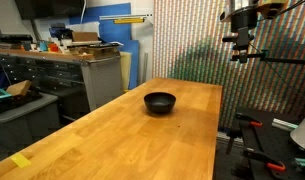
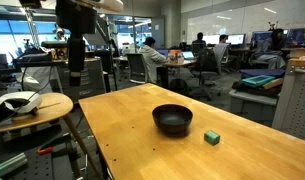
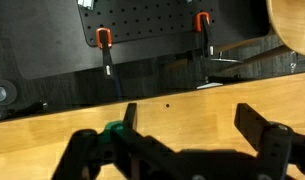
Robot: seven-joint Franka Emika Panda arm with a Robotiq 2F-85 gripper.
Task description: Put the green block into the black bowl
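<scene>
The black bowl (image 1: 160, 102) sits near the middle of the wooden table (image 1: 112, 135); it also shows in an exterior view (image 2: 173, 120). The small green block (image 2: 211, 137) lies on the table just beside the bowl, apart from it. It does not show in the exterior view where the bowl stands in front. In the wrist view the green block (image 3: 114, 128) does not show. My gripper (image 3: 192, 118) is open and empty. It hangs high above the table's edge, far from the bowl, in both exterior views (image 1: 240, 55) (image 2: 74, 82).
A round wooden stool with a white headset (image 2: 30, 103) stands beside the table. A workbench with drawers (image 1: 67, 70) and a grey bin (image 1: 17, 105) stand off to the side. A yellow tape mark (image 1: 20, 160) is near the table's corner. A black pegboard with orange clamps (image 3: 104, 40) lies below the table edge.
</scene>
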